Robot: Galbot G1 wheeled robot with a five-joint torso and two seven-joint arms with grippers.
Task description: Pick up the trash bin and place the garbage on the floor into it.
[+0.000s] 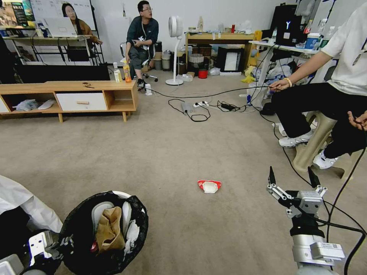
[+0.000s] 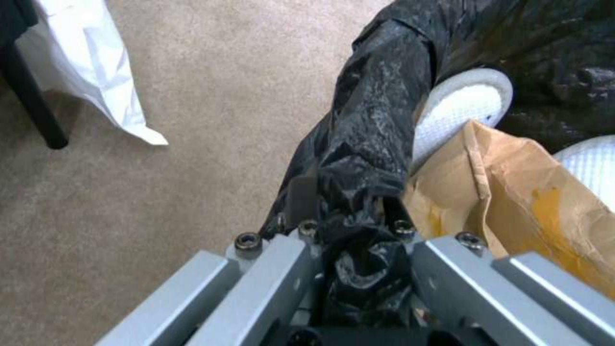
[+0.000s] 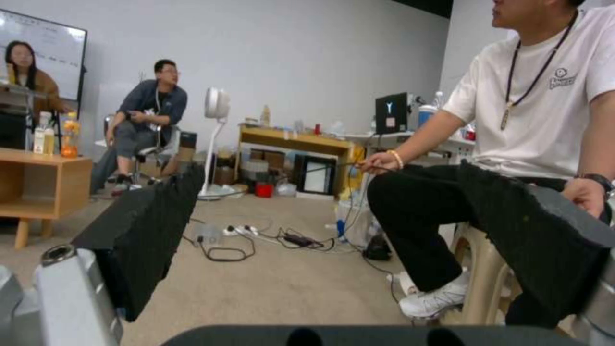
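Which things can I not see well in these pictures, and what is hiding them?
- Trash bin, head view: the lower part is cut off by the picture's bottom edge, and the black bag covers most of its rim.
- Left gripper, left wrist view: shut on the bagged rim; the bag's folds hide its fingertips.
- Garbage on the floor, head view: a red-and-white packet, too small to read.
- Right gripper: open, empty.

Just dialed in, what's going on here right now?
The left tool is clamped on the bag-covered rim of the trash bin, holding it at the robot's left side. The bin already holds tan cardboard and white litter. One red-and-white packet lies on the floor ahead, between the two arms. The right tool is open and empty, raised above the carpet to the right of the packet, pointing forward into the room.
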